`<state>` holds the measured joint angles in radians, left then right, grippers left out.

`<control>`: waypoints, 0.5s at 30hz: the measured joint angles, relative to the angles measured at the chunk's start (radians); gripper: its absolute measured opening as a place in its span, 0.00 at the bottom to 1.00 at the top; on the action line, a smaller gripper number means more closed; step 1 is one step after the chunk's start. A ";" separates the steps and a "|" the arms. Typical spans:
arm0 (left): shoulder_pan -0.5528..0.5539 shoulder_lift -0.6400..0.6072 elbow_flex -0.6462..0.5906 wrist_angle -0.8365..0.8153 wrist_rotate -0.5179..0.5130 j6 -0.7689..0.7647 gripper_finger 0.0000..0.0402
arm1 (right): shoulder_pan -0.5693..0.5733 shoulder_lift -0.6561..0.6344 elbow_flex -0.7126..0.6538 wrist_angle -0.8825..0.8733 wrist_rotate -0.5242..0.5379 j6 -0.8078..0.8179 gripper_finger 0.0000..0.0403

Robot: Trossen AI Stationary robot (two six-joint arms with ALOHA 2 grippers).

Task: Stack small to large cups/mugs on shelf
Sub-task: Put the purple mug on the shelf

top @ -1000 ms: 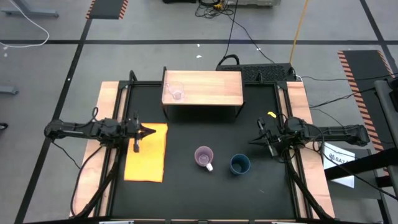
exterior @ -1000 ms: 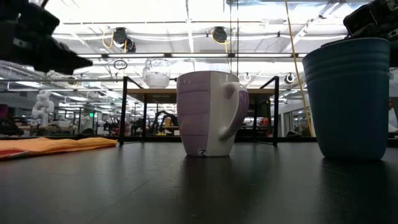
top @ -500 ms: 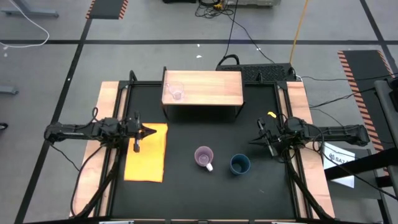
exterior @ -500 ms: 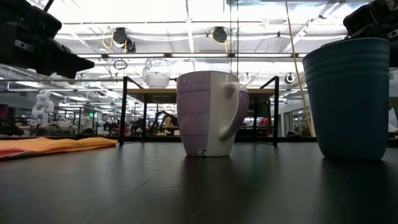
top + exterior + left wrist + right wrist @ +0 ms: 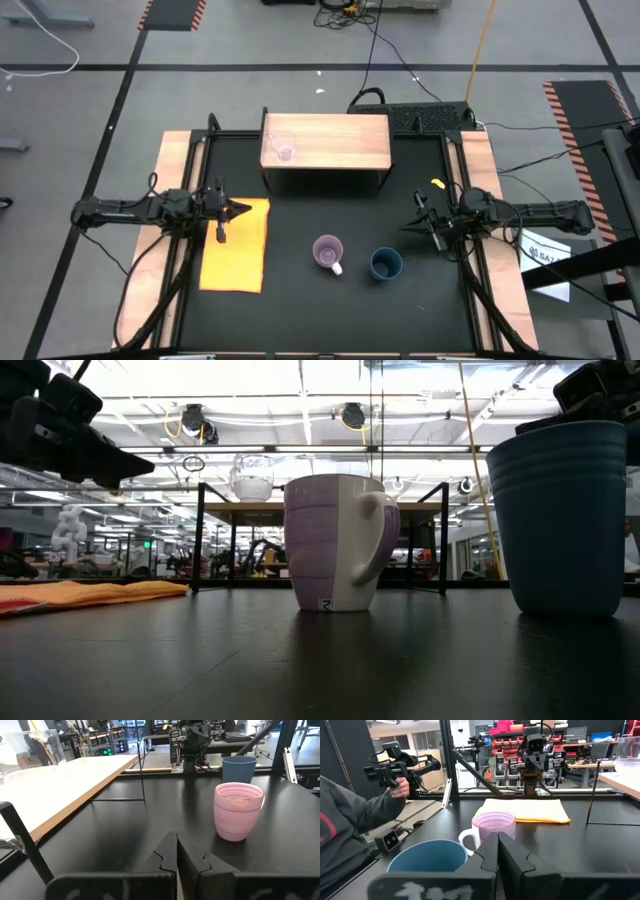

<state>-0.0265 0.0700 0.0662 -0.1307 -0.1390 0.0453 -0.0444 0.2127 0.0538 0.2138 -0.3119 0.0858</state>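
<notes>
Item: one moment of the cup-stacking job. Change noted: over the last second the left tool (image 5: 240, 210) crept slightly rightward, as the low view showed its dark tip further into the frame than a second earlier; nothing else moved, and all three vessels kept their places. Judged meaning: nothing looked stacked yet and the left arm was not clearly heading for a vessel, with all three still apart. Left tool: clenched, empty, hovering over the right edge of the yellow mat (image 5: 236, 258). Right tool (image 5: 405, 224): clenched, empty, waiting at the right side of the surface (image 5: 300, 300). Clear glass cup (image 5: 281, 147): upright on the left part of the shelf (image 5: 340, 140), at the far side. Purple mug (image 5: 328, 252): upright on the surface, near side, to the right of the left tool and well apart from it, handle toward the near edge. Teal cup (image 5: 385, 264): upright just right of the mug, near the right tool, not touching.
</notes>
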 joint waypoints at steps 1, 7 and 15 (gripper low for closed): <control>0.000 0.000 0.000 -0.001 0.000 -0.002 0.01 | 0.000 0.000 0.000 0.000 0.000 0.000 0.00; 0.000 0.004 0.001 -0.005 0.000 -0.002 0.06 | 0.000 0.000 0.000 0.029 0.000 0.000 0.00; 0.000 0.004 0.001 -0.006 0.000 0.002 0.08 | 0.000 0.000 0.000 0.037 0.000 -0.040 0.00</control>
<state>-0.0265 0.0742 0.0669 -0.1368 -0.1390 0.0471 -0.0442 0.2123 0.0536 0.2507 -0.3119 0.0456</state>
